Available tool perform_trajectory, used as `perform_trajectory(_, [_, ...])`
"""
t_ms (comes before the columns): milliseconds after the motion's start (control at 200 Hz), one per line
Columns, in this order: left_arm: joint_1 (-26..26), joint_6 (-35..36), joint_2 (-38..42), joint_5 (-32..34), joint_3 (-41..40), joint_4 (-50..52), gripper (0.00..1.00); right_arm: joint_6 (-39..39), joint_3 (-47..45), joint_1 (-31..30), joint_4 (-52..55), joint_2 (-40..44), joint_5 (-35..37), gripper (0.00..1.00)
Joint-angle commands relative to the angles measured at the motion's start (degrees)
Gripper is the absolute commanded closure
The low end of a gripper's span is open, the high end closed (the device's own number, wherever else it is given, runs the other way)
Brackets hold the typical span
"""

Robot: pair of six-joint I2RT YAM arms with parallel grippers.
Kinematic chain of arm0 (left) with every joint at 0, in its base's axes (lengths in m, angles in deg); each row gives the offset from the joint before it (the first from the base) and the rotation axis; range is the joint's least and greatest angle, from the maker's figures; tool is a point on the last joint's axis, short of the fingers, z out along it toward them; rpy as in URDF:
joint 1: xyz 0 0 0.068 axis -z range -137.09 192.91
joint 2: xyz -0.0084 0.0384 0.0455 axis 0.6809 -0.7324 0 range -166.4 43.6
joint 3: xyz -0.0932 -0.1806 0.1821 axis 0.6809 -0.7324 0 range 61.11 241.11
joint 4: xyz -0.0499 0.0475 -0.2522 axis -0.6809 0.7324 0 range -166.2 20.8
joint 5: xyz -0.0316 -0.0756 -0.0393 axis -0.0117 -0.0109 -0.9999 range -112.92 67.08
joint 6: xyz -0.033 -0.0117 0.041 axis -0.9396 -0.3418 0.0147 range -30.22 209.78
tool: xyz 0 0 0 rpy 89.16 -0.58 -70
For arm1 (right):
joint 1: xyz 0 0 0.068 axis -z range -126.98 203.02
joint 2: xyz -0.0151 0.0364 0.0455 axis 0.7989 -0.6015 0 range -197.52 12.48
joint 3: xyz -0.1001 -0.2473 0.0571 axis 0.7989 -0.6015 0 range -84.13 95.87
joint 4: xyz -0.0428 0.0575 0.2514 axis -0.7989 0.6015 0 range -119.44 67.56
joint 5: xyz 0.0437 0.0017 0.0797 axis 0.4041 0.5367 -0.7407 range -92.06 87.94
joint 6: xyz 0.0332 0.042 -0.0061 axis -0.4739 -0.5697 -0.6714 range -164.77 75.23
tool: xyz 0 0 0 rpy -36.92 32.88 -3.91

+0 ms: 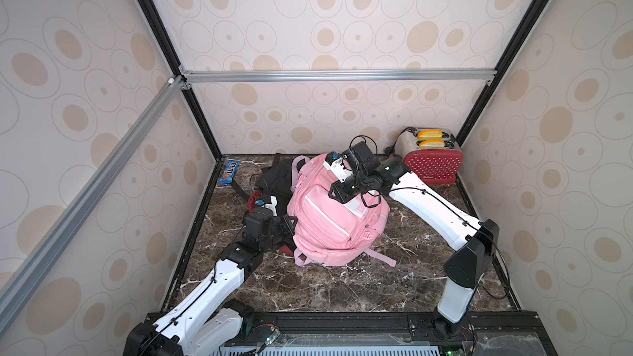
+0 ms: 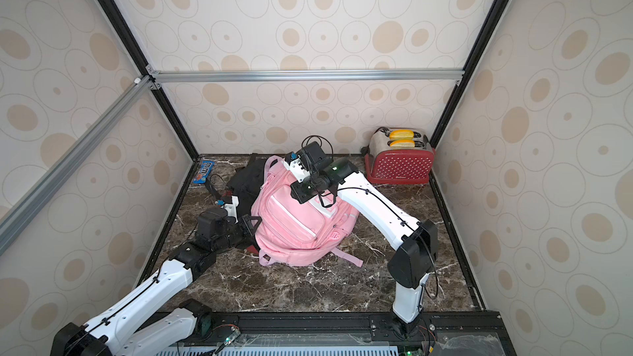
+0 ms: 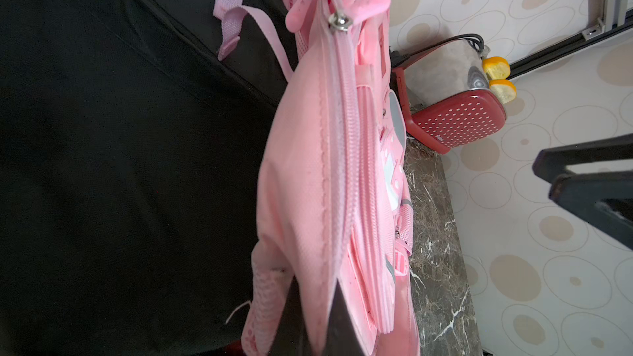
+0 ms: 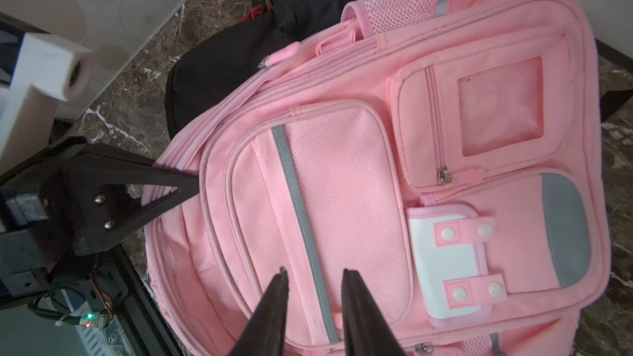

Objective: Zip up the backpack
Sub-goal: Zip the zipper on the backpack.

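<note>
A pink backpack (image 1: 329,224) (image 2: 291,224) lies front side up in the middle of the marble table. My left gripper (image 1: 289,226) (image 2: 251,226) is at the bag's left edge, shut on a fold of its fabric (image 3: 315,330) beside the main zip. The zip's teeth (image 3: 342,166) run closed up to a metal slider (image 3: 340,23) with a pink pull (image 4: 281,56). My right gripper (image 1: 332,195) (image 4: 315,270) hovers over the front mesh pocket (image 4: 342,200), open, nothing between its fingers. The left gripper's fingers (image 4: 185,183) show pinching the bag's edge.
A black bag (image 1: 277,179) lies behind and partly under the pink one. A red toaster (image 1: 431,162) with bread stands at the back right corner. A blue candy packet (image 1: 230,172) lies at the back left. Walls enclose three sides.
</note>
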Motion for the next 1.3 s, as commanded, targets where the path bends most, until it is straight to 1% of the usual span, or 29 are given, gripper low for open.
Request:
perform_trajectory(0, [0.3, -0.5, 0.9, -1.8, 1.6, -3.7, 1.0, 4.6, 2.5, -0.2, -2.9, -1.7, -6.7, 0.63])
perform_trajectory(110, [0.3, -0.5, 0.9, -1.9, 1.6, -3.6, 1.0, 3.8, 5.3, 1.4, -4.6, -4.2, -13.4, 0.57])
perform_trajectory(210, [0.3, -0.4, 1.0, -2.0, 1.6, -3.6, 1.0, 3.1, 10.2, 2.7, -3.3, -8.4, -19.2, 0.56])
perform_trajectory(300, [0.3, -0.5, 1.0, -1.9, 1.4, -3.6, 1.0, 2.5, 13.4, 3.2, -3.5, -11.4, -22.1, 0.56])
perform_trajectory(386, [0.3, -0.6, 0.9, -2.0, 1.5, -3.7, 1.0, 0.5, 16.3, 4.2, -4.0, -14.3, -23.6, 0.54])
perform_trajectory(461, [0.3, -0.4, 0.5, -2.0, 1.6, -3.9, 1.0, -1.1, 18.3, 5.2, -4.8, -16.6, -26.8, 0.52])
perform_trajectory(511, [0.3, -0.5, 0.2, -2.1, 1.6, -4.0, 1.0, -1.7, 19.8, 5.4, -4.7, -18.1, -27.2, 0.51])
perform_trajectory(661, [0.4, -0.5, -0.3, -2.4, 1.8, -4.4, 1.0, -2.9, 24.0, 5.8, -3.6, -22.2, -27.8, 0.5])
perform_trajectory(686, [0.4, -0.4, -0.4, -2.4, 1.7, -4.4, 1.0, -3.3, 26.2, 6.0, -3.5, -22.9, -28.1, 0.5])
perform_trajectory(986, [0.4, 0.1, 0.0, -2.3, 1.7, -4.0, 1.0, -6.6, 36.5, 6.9, 0.7, -31.7, -30.4, 0.49])
perform_trajectory(1292, [0.6, 0.0, -0.1, -3.0, 1.9, -4.2, 1.0, -8.7, 38.3, 7.0, 0.6, -35.1, -31.5, 0.47])
